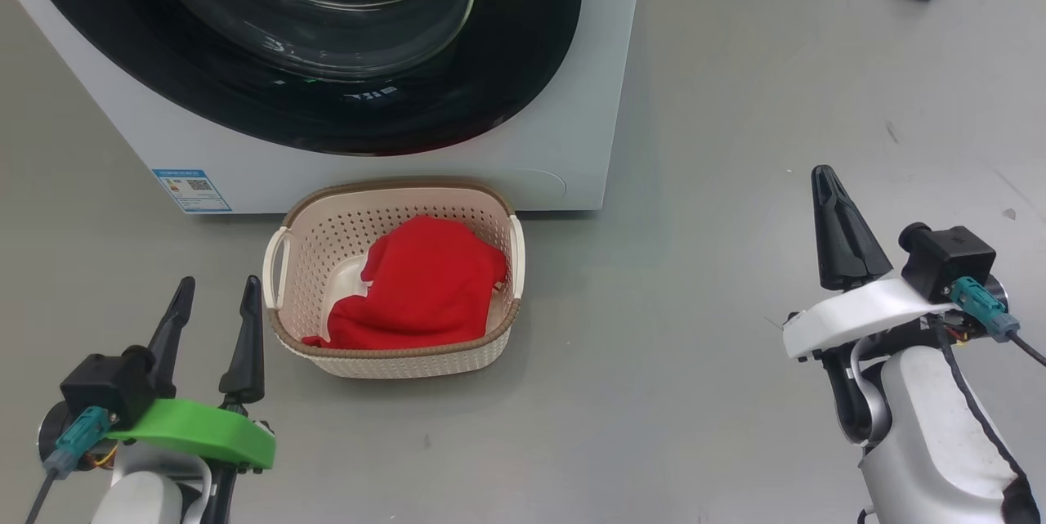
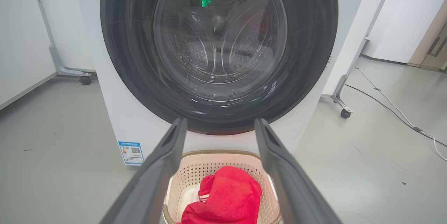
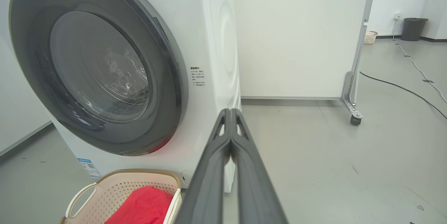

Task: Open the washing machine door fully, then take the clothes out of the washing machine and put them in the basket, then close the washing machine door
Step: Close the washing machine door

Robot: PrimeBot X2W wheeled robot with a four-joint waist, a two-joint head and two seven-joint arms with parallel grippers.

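Note:
The white washing machine [image 1: 572, 148] stands at the top of the head view with its black-rimmed washing machine door [image 1: 507, 74] closed flat against the front. Through the glass [image 2: 220, 31] I see the bare steel drum. On the floor right in front sits the cream basket [image 1: 392, 356], and the red clothes [image 1: 425, 287] lie inside it. My left gripper [image 1: 216, 291] hovers just left of the basket, open, nothing between its fingers [image 2: 164, 168]. My right gripper [image 1: 827, 181] is far to the right over bare floor, shut and empty, fingers [image 3: 228, 147] pressed together.
A blue label [image 1: 190, 190] is stuck low on the machine's left front. White panels on castor feet [image 3: 354, 119] stand beside and behind the machine. A cable [image 2: 394, 108] runs across the grey floor at the right. Open floor lies between the basket and my right arm.

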